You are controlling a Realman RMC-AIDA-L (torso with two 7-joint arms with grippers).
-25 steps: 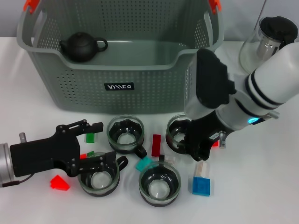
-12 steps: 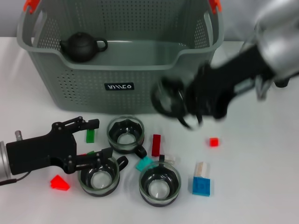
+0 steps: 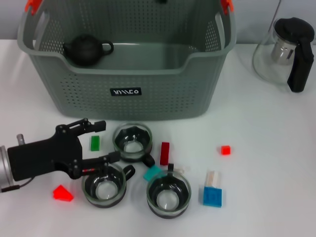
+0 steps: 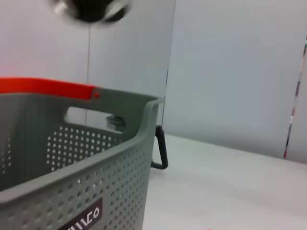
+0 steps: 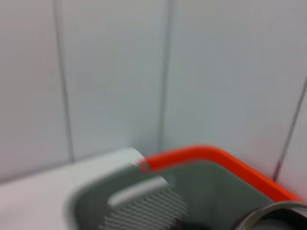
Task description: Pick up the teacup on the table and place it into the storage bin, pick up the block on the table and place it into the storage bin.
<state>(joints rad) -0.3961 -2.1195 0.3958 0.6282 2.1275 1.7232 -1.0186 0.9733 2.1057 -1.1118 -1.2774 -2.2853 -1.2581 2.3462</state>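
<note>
The grey-green storage bin (image 3: 148, 89) stands at the back, with a black teapot (image 3: 86, 49) inside on its left. Three glass teacups stay on the table: one (image 3: 132, 141) in front of the bin, one (image 3: 103, 184) at the left front, one (image 3: 168, 194) in the middle front. My left gripper (image 3: 106, 141) is open, low over the table, beside the left front cup and a green block (image 3: 95, 143). My right arm is out of the head view. Its wrist view shows a glass teacup rim (image 5: 271, 218) close by, below the bin's orange handle clip (image 5: 211, 160).
Loose blocks lie on the table: a red bar (image 3: 165, 153), a teal one (image 3: 152, 173), a small red cube (image 3: 225, 150), a blue one (image 3: 213, 196) with a white one (image 3: 212, 177), a red wedge (image 3: 62, 193). A glass pitcher (image 3: 284, 52) stands at the back right.
My right arm lifted a teacup off the table in front of the bin, swung it up toward the bin and left the head view. My left gripper drifted slightly left.
</note>
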